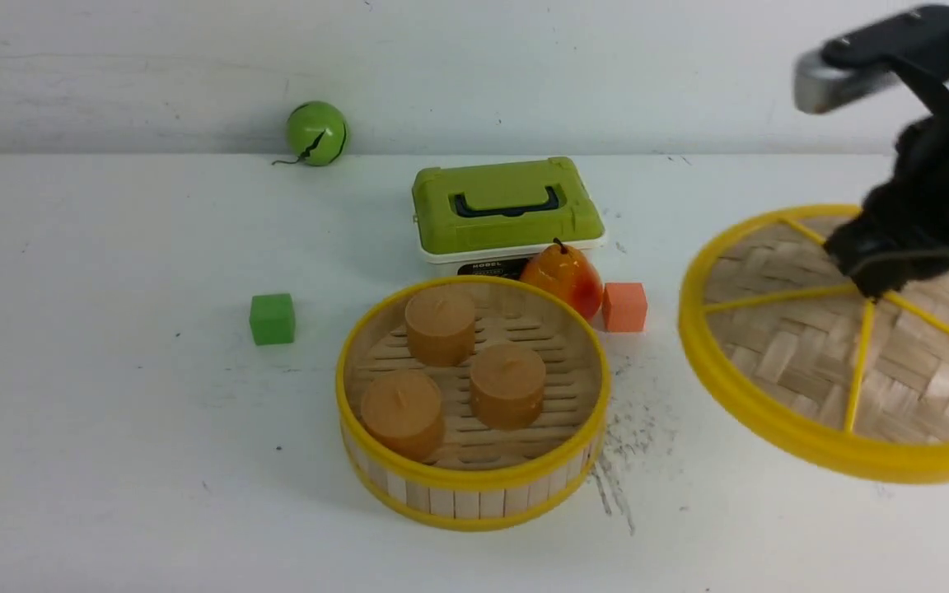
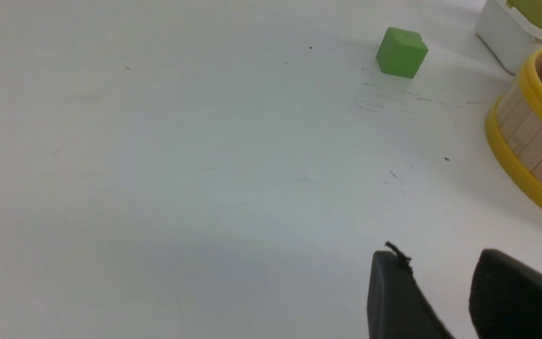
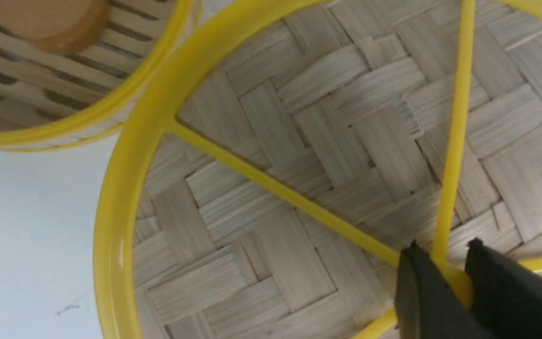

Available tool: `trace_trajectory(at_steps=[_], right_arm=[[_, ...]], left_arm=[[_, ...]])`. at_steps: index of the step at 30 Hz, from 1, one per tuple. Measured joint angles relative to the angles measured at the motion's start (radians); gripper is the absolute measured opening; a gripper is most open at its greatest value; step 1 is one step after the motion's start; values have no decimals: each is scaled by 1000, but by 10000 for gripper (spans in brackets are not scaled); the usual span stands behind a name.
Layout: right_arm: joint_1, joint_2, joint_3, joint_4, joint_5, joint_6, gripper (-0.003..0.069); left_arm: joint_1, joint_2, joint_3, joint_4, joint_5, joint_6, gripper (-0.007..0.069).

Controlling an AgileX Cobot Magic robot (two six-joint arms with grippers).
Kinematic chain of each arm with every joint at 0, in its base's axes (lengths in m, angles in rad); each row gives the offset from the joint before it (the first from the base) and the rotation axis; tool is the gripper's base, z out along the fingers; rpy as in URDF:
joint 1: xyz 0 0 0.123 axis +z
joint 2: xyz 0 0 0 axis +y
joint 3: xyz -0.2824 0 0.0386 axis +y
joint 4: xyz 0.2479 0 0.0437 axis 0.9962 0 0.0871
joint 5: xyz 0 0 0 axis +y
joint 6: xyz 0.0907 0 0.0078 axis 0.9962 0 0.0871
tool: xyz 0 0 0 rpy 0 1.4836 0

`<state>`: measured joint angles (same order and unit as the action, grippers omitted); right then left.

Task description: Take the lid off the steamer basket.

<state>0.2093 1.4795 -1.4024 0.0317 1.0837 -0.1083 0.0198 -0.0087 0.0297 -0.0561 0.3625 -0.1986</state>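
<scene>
Right of the steamer basket point(image 1: 458, 497), the lid point(image 1: 804, 371) hangs tilted, seemingly clear of the table point(image 1: 112, 412), the right gripper point(image 3: 444, 256) clamped on its yellow hub (three brown cylinders point(image 1: 440, 324) sit uncovered in the basket).

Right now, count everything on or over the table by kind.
Brown cylinders: 3
Cubes: 2
Green ball: 1
Green box: 1
Pear: 1
Basket: 1
Lid: 1
Total: 10
</scene>
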Motion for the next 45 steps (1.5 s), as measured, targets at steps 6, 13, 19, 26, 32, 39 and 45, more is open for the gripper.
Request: trace_trajectory(at_steps=[6, 13, 19, 26, 32, 39, 45], right_arm=[[-60, 32, 196, 77, -227, 10, 104], [-60, 166, 244, 86, -385, 11, 104], [-60, 259, 244, 89, -457, 11, 104], [-60, 304, 244, 89, -481, 12, 129], [-60, 300, 244, 94, -483, 16, 244], [-60, 160, 244, 119, -375, 18, 318], [-60, -130, 244, 137, -304, -18, 311]], left_arm=[[0, 0, 0, 0, 0, 0, 239], [0, 0, 0, 0, 0, 0, 239], [0, 0, 0, 0, 0, 0, 239], [0, 0, 0, 0, 0, 0, 239], [0, 0, 0, 0, 0, 0, 239], [0, 0, 0, 0, 0, 0, 239], [0, 0, 0, 0, 1, 0, 239]])
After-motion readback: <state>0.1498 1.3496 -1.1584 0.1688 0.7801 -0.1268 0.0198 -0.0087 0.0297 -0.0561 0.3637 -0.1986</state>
